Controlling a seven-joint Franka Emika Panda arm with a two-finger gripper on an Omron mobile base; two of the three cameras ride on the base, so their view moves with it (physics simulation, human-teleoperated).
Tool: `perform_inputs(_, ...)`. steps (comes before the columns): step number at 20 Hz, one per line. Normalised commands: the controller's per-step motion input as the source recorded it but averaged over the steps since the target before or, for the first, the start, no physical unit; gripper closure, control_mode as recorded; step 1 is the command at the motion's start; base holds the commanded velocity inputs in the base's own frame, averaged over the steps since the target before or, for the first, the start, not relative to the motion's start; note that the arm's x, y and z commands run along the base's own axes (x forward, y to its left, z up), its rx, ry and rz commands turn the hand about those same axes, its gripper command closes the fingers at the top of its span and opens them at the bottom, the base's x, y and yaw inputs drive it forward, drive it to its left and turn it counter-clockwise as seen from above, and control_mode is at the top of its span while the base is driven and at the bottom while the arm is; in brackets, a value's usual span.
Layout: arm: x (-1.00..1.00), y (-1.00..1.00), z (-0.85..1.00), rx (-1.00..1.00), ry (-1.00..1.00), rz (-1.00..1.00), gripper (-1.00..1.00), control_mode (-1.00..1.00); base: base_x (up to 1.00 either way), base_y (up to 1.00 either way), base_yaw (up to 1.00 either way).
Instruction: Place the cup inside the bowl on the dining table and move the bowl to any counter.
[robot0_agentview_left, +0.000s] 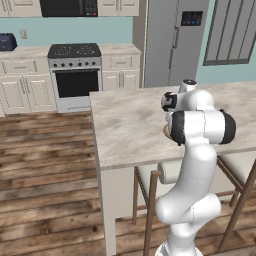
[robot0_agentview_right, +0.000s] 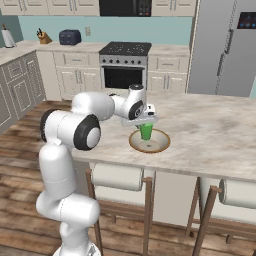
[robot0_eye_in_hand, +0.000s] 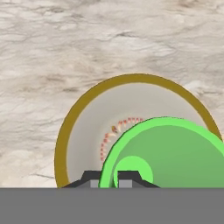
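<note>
The bright green cup (robot0_agentview_right: 146, 131) stands upright over the middle of the bowl (robot0_agentview_right: 161, 143), its base down inside the tan rim. My gripper (robot0_agentview_right: 146, 121) comes down from above and is shut on the cup's rim. In the hand view the cup (robot0_eye_in_hand: 175, 153) fills the lower right, its wall pinched between the two dark fingertips (robot0_eye_in_hand: 92, 177), and the bowl (robot0_eye_in_hand: 87, 127) lies beneath it. Whether the cup touches the bowl's floor I cannot tell. The bowl sits near the front edge of the dining table (robot0_agentview_right: 215, 135). My arm hides most of the bowl in the left base view.
Wooden stools (robot0_agentview_right: 117, 176) stand tucked under the table's near edge. A stove (robot0_agentview_right: 125, 62), a toaster (robot0_agentview_right: 70, 36) and cream cabinets line the back wall, with a grey fridge (robot0_agentview_right: 220, 45) to the right. Wood floor (robot0_agentview_left: 45, 160) lies left of the table (robot0_agentview_left: 130, 130).
</note>
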Motion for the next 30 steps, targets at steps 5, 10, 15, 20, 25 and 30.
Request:
perform_inputs(5,0.0,-0.08,-0.1,0.0,0.0,0.02,1.0,-1.0,0.0,0.0,0.0)
perform_inputs(10,0.0,-0.1,-0.16,0.0,0.0,0.02,1.0,-1.0,0.0,0.0,0.0)
perform_inputs(15,0.0,-0.1,-0.2,0.0,0.0,0.02,1.0,-1.0,0.0,0.0,0.0)
perform_inputs(20,-0.01,-0.04,-0.11,0.0,0.0,0.03,1.0,-1.0,0.0,0.0,0.0)
perform_inputs(25,-0.03,0.0,-0.04,0.0,0.0,0.04,1.0,-1.0,0.0,0.0,0.0)
perform_inputs(30,-0.03,0.0,-0.03,0.01,0.0,0.04,1.0,-1.0,0.0,0.0,0.0)
